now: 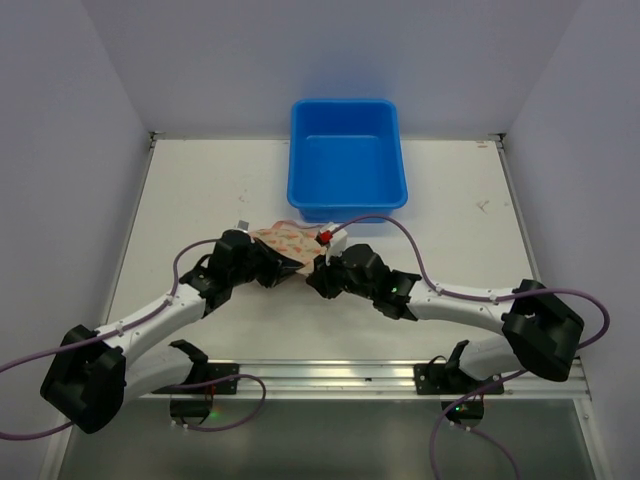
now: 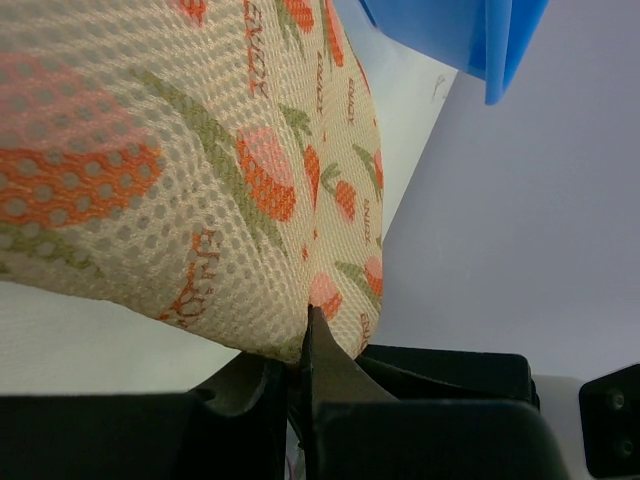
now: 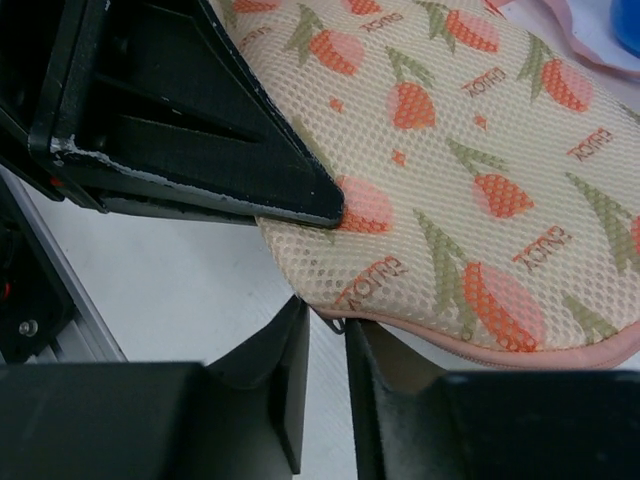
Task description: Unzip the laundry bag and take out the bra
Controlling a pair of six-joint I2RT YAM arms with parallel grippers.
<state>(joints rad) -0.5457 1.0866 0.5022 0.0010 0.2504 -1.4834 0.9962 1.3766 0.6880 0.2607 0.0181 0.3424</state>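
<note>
Laundry bag (image 1: 283,241) lies before blue tub (image 1: 345,104), apparently zipped; bra unseen. Left claw (image 2: 302,340) clamped on its edge. Right claw (image 3: 326,330) nearly together at pink zip edging (image 3: 480,352), grip unclear. Unzipping pending: needs firm catch, then steady draw.

Table (image 1: 200,200): white, flat top, walled by pale panels on the left, far and right sides; a few small dark scuff marks (image 1: 483,205) toward the right edge and left of centre.

Blue plastic tub (image 1: 347,155): rectangular, open side up, standing at the middle of the far edge.

Laundry bag (image 1: 285,240): cream mesh with orange-pink print and pink edging, lying near the table's middle, just on the near side of the tub.

Metal rail (image 1: 320,375): runs along the near edge.
</note>
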